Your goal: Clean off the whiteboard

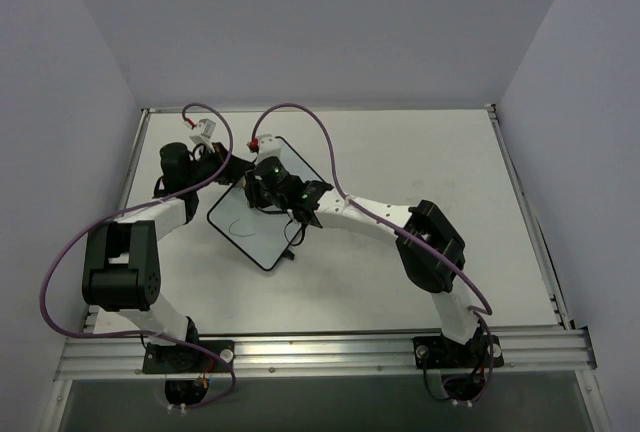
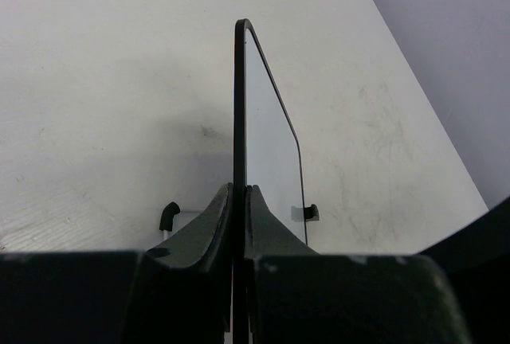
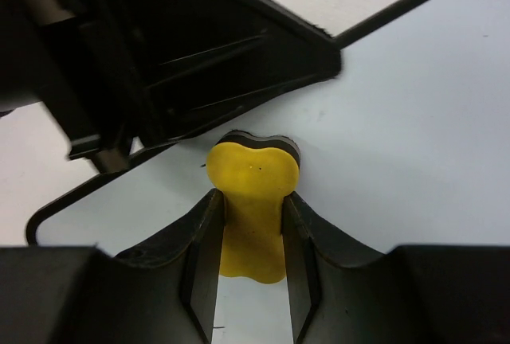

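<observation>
two robot arms reach in from the near edge of a pale worktop [image 1: 420, 152] and meet over the whiteboard [image 1: 245, 227], which sits left of the middle of the worktop, turned so its corners point diagonally

the left tool [image 1: 230, 172] is closed on the far left edge of the whiteboard; in the left wrist view the left tool [image 2: 239, 194] has both dark fingers [image 2: 211, 228] pressed against the thin black frame, one on each side, with the whiteboard [image 2: 271, 145] seen edge-on and running away from the camera; two small black feet [image 2: 312, 213] stick out near the fingers

the right tool [image 1: 266, 184] hangs over the upper part of the whiteboard; in the right wrist view the right tool [image 3: 253, 201] is closed on a small yellow eraser [image 3: 253, 173], its fingers [image 3: 199, 256] clamped on the eraser's narrow waist; the eraser's dark underside meets the white surface of the whiteboard [image 3: 414, 121], just beside the black body of the left arm [image 3: 159, 57], which fills the upper left of that view

a thin dark scribble [image 1: 240, 224] shows on the lower left part of the whiteboard; purple cables [image 1: 300, 112] loop above both arms
</observation>
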Motion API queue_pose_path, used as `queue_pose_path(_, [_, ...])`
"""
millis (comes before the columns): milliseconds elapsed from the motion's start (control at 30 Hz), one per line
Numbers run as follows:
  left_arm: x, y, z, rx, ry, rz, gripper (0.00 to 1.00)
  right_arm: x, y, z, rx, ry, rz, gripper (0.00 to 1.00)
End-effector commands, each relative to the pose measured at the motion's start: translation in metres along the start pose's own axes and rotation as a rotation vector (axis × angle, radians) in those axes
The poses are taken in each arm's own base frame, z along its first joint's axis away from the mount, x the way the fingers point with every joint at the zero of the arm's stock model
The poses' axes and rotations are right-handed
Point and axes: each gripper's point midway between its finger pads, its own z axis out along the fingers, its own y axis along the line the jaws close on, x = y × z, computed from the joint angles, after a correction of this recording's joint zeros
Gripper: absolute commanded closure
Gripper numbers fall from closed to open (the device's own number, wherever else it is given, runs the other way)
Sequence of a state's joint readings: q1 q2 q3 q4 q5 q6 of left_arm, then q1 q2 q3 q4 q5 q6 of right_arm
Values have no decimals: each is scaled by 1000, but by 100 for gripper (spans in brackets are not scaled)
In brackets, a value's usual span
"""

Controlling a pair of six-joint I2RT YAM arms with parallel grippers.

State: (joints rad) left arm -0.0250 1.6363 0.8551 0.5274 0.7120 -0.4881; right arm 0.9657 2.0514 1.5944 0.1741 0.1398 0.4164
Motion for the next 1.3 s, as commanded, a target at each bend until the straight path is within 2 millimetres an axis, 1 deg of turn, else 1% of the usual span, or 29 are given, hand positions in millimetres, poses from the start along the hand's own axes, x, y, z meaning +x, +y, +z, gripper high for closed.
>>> queue_pose_path(0, [-19,-9,1,35,-53,84,98,13,39,-3,-101,40,-33,100])
queue_pose_path(133, [-18,-10,1,35,-53,84,98,12,42,-7,-122,50,-31,100])
queue_pose_path(167, [-18,-10,1,37,-51,85,98,14,42,-8,-122,55,-36,100])
queue_pose_path(233, [-18,-10,1,38,-52,86,98,13,39,-9,-120,54,-37,100])
queue_pose_path(300, [-19,-11,1,37,-53,86,98,17,34,-8,-111,65,-36,100])
queue_pose_path(433, [-19,-11,0,37,-54,88,98,18,10,-3,-92,88,9,100])
queue_pose_path(467, [-19,-11,0,36,-55,88,98,15,-1,-2,-95,94,31,100])
queue_pose_path(500, [-19,-11,0,37,-54,88,98,10,-6,-4,-92,86,46,100])
queue_pose_path(533, [-19,-10,0,35,-56,88,98,11,-14,-4,-76,87,54,100])
queue_pose_path(567, [-19,-11,0,36,-55,88,98,6,-26,-3,-53,81,67,100])
queue_pose_path(633, [-18,-11,1,35,-54,87,98,2,-37,-5,-22,82,83,100])
queue_pose_path(667, [-19,-11,1,36,-56,91,98,-1,-46,-5,-6,84,94,100])
queue_pose_path(733, [-18,-12,1,39,-52,90,98,-6,-50,-5,1,80,102,100])
queue_pose_path(800, [-18,-11,1,36,-53,91,98,-7,-59,-4,41,82,104,100])
queue_pose_path(867, [-17,-11,1,37,-50,89,98,-13,-58,-4,39,76,104,100])
queue_pose_path(933, [-17,-11,1,36,-52,91,98,-12,-54,-2,27,83,103,100])
queue_pose_path(1067, [-17,-13,2,38,-50,93,98,-13,-37,-3,-7,70,79,100])
queue_pose_path(1100, [-17,-12,2,36,-52,93,98,-7,-34,-4,-13,77,70,100])
queue_pose_path(1133, [-17,-12,2,37,-51,93,98,-3,-23,-6,-33,77,59,100])
queue_pose_path(1167, [-16,-11,3,36,-49,91,98,-1,-17,-6,-47,70,52,100])
queue_pose_path(1200, [-17,-12,3,37,-51,93,98,6,-13,-6,-53,79,46,100])
queue_pose_path(1233, [-17,-12,3,38,-50,94,98,14,0,-8,-74,87,34,100])
queue_pose_path(1267, [-17,-12,2,37,-52,94,98,16,7,-8,-88,81,30,100])
